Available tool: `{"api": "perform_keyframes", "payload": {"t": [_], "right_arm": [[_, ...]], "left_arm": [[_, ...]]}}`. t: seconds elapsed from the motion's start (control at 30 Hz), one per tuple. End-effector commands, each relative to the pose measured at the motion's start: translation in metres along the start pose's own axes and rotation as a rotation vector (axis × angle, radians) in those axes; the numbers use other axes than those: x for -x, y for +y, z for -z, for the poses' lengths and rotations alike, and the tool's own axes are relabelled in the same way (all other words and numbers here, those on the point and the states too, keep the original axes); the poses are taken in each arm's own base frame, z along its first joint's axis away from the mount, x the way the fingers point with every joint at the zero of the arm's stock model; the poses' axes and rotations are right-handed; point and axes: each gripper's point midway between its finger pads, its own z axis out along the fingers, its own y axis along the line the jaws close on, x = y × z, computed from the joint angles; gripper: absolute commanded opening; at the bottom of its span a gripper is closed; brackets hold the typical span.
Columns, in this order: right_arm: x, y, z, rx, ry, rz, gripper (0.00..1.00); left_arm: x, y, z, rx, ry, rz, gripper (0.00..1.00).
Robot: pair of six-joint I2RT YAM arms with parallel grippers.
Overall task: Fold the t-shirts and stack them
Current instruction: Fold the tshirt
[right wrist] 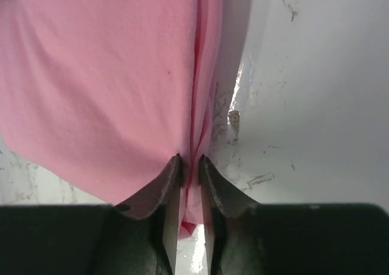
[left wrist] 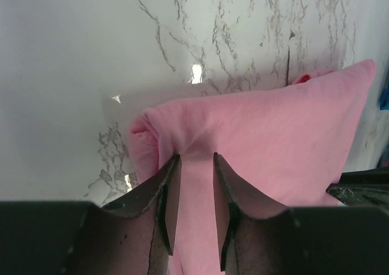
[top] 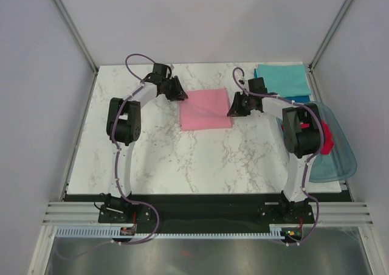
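— Top external view: where is the pink shirt (top: 206, 109)?
— Folded into a square on the table (top: 182, 159), back middle, between the two grippers.
— Left gripper (top: 178, 93)?
— At the shirt's left edge. Its wrist view shows the jaws part open over the pink cloth, not pinching it.
— Right gripper (top: 236, 109)?
— At the right edge, jaws nearly together with the shirt's edge caught between them.
— Other shirts?
— Teal shirt (top: 282, 80) lies at the back right corner, a blue shirt (top: 299, 98) showing at its near edge. Red shirt (top: 327, 138) sits in the tub (top: 340, 159) on the right, partly behind the right arm.
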Motion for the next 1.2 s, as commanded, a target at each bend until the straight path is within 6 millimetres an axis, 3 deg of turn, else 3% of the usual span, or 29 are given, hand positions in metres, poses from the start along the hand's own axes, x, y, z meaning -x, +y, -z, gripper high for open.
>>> {"api": "perform_keyframes", "payload": {"t": [0.0, 0.03, 0.1, 0.2, 0.27, 0.37, 0.43, 0.47, 0.5, 0.57, 0.6, 0.67, 0.7, 0.8, 0.87, 0.97, 1.1, 1.17], "right_arm": [[0.008, 0.006, -0.002, 0.035, -0.041, 0.026, 0.24], [0.008, 0.005, -0.002, 0.033, -0.042, 0.022, 0.18], [0.005, 0.005, -0.002, 0.034, -0.042, 0.018, 0.17], [0.004, 0.01, 0.0, 0.056, -0.044, -0.006, 0.17], [0.003, 0.012, 0.003, 0.054, -0.048, -0.014, 0.2], [0.01, 0.017, 0.014, 0.047, -0.073, -0.025, 0.32], [0.013, 0.023, 0.02, 0.062, -0.081, -0.027, 0.41], [0.011, 0.025, 0.021, 0.072, -0.076, -0.034, 0.43], [0.011, 0.026, 0.023, 0.075, -0.075, -0.031, 0.43], [0.004, 0.023, 0.022, 0.067, -0.062, -0.022, 0.45], [0.003, 0.023, 0.024, 0.064, -0.062, -0.019, 0.46], [-0.004, 0.02, 0.023, 0.063, -0.046, -0.016, 0.47], [-0.007, 0.021, 0.022, 0.071, -0.039, -0.017, 0.47], [-0.018, 0.017, 0.018, 0.073, -0.022, -0.014, 0.47], [-0.027, 0.013, 0.015, 0.069, -0.007, -0.019, 0.46], [-0.04, 0.012, 0.013, 0.091, 0.019, -0.038, 0.37], [-0.044, 0.02, 0.021, 0.126, -0.006, -0.058, 0.24], [-0.049, 0.025, 0.026, 0.138, 0.001, -0.065, 0.25]], "left_arm": [[0.024, 0.003, -0.001, 0.004, -0.053, -0.048, 0.37], [0.032, -0.001, 0.001, -0.007, -0.066, -0.051, 0.37], [0.035, 0.003, 0.001, -0.01, -0.052, -0.038, 0.38], [0.051, -0.01, 0.018, -0.047, -0.069, -0.029, 0.37], [0.056, -0.017, 0.032, -0.052, -0.08, -0.035, 0.38], [0.053, -0.029, 0.059, -0.047, -0.09, -0.045, 0.39], [0.032, -0.03, 0.069, -0.053, -0.05, -0.029, 0.39], [0.028, -0.044, 0.08, -0.077, -0.052, -0.043, 0.39], [0.006, -0.041, 0.078, -0.076, -0.004, -0.038, 0.38], [-0.007, -0.052, 0.088, -0.09, 0.004, -0.056, 0.38], [-0.03, -0.048, 0.083, -0.076, 0.046, -0.049, 0.38], [-0.043, -0.055, 0.086, -0.088, 0.049, -0.062, 0.37], [-0.058, -0.046, 0.083, -0.069, 0.075, -0.044, 0.37], [-0.08, -0.033, 0.079, -0.04, 0.099, -0.021, 0.36], [-0.089, -0.024, 0.075, -0.006, 0.11, -0.014, 0.36], [-0.113, 0.001, 0.07, 0.065, 0.147, 0.007, 0.33], [-0.118, 0.012, 0.076, 0.12, 0.137, 0.014, 0.33], [-0.115, 0.007, 0.084, 0.122, 0.131, 0.01, 0.33]]}}
